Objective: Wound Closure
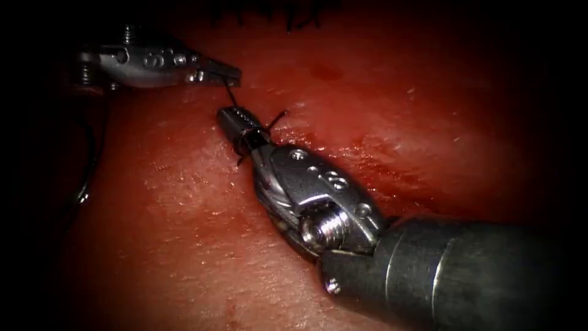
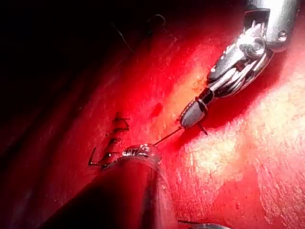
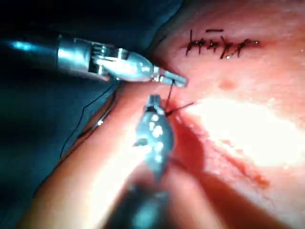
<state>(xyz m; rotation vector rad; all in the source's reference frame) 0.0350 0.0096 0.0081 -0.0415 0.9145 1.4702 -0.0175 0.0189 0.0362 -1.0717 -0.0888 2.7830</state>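
Between your two pincers runs a short taut thread (image 1: 230, 93): the left pincer (image 1: 229, 75) is closed on its upper end, and the right pincer (image 1: 236, 121), just below it, looks closed with thread wrapped round it. Both sit over the tissue (image 1: 184, 245); a curved glint that may be the needle (image 1: 82, 195) lies well left of them.
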